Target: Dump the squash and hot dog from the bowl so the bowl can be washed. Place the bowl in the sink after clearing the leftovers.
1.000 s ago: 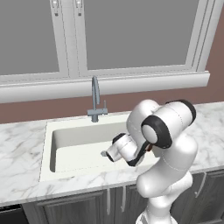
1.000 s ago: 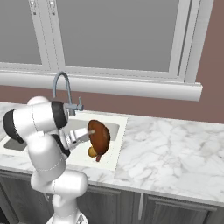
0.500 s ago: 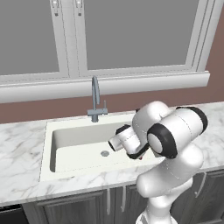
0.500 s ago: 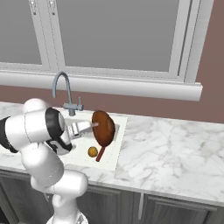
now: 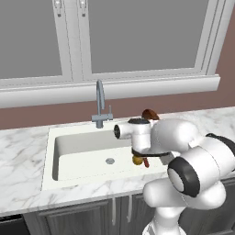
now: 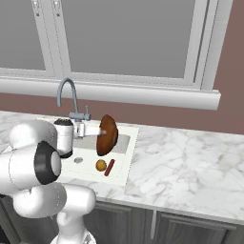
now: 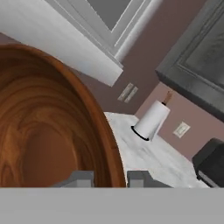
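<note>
Here the end effector (image 7: 110, 179) is clamped on the rim of the bowl (image 6: 106, 135), holding it tipped on edge above the sink (image 6: 125, 159). The squash (image 6: 100, 165) and hot dog (image 6: 109, 167) lie below in the basin.

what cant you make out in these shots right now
- Left base view: the glossy reddish-brown wooden bowl shows as a sliver; the white arm hides the rest.
- Left base view: the small yellow squash and thin reddish hot dog peek out below the arm, only their tops covered.
- Hand view: the fingertips straddle the bowl's rim; contact is cut off by the bottom edge.
</note>
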